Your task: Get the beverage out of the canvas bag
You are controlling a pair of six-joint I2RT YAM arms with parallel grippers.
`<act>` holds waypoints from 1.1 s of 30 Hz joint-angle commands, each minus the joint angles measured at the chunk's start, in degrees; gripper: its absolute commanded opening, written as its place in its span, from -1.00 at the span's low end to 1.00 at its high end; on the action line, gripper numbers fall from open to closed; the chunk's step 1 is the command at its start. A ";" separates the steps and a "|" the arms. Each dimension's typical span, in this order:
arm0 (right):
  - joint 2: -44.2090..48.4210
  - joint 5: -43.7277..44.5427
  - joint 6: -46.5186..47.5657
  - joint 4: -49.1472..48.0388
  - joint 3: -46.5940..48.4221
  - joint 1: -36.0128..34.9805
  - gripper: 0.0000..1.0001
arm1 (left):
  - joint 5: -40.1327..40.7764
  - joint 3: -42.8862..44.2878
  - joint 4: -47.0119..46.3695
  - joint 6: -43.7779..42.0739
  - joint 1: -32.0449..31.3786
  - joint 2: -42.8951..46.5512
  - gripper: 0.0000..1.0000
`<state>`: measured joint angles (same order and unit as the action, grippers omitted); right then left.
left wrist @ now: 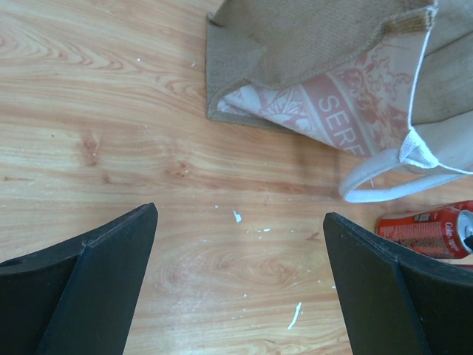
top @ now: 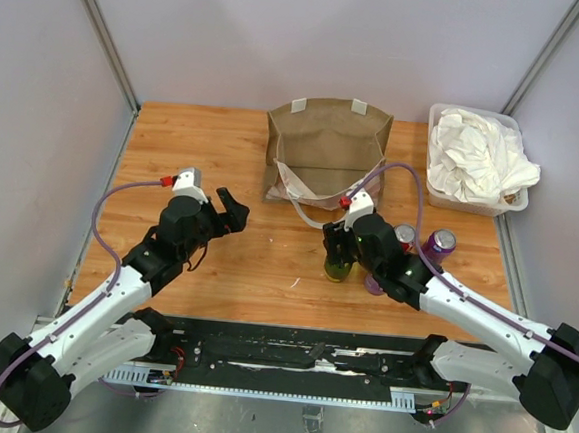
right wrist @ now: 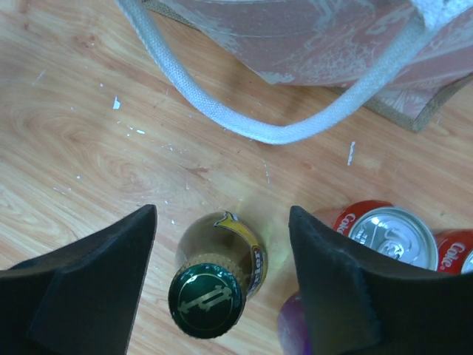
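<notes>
Beverage bottle (right wrist: 211,296): apparently already out of canvas bag (top: 327,149), stood on tabletop (top: 195,139) at its six o'clock; right gripper (right wrist: 222,222) spread astride it, left gripper (left wrist: 240,214) spread, empty.

White-and-black arms (top: 102,310), flat black jaws, purple cables (top: 404,166), red plugs (top: 168,179)

The canvas bag (left wrist: 347,111) panel reads "SERE"; the red can (left wrist: 423,234) shows "Coke".
</notes>
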<state>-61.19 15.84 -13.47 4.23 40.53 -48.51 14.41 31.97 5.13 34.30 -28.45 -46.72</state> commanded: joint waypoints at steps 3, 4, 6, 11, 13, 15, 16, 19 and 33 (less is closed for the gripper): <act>0.30 2.46 -3.00 3.32 2.34 0.83 0.99 | 0.39 0.34 0.94 0.19 0.38 -1.48 0.99; 0.54 2.65 -2.92 4.00 2.55 0.87 0.97 | 0.50 0.32 1.00 0.30 0.40 -1.53 0.99; 1.14 2.66 -2.55 5.36 3.42 0.83 0.97 | 0.68 0.28 1.09 0.41 0.41 -1.50 0.99; 3.55 4.27 -0.18 9.90 8.63 0.35 0.97 | 1.38 0.84 1.31 -0.43 0.39 -1.11 0.99; 5.03 6.92 0.88 12.02 11.13 0.31 0.97 | 1.55 1.39 1.73 -0.79 0.40 -1.01 0.99; 7.15 11.48 2.36 12.52 12.84 0.40 0.97 | 1.79 1.91 2.18 -1.14 0.39 -0.85 0.99; 7.95 13.76 3.13 12.42 13.51 0.68 0.97 | 1.96 2.17 2.39 -1.24 0.41 -0.65 0.99; 9.83 14.18 3.98 13.48 15.36 5.70 0.97 | 2.14 2.36 2.69 -1.89 0.40 0.13 0.99; 19.49 -6.49 -6.37 22.30 11.25 57.14 0.96 | 6.84 1.89 4.15 -4.31 0.39 6.56 0.99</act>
<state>-47.42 12.91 -16.62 22.96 54.39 2.96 18.20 32.45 8.51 31.46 -28.45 -41.85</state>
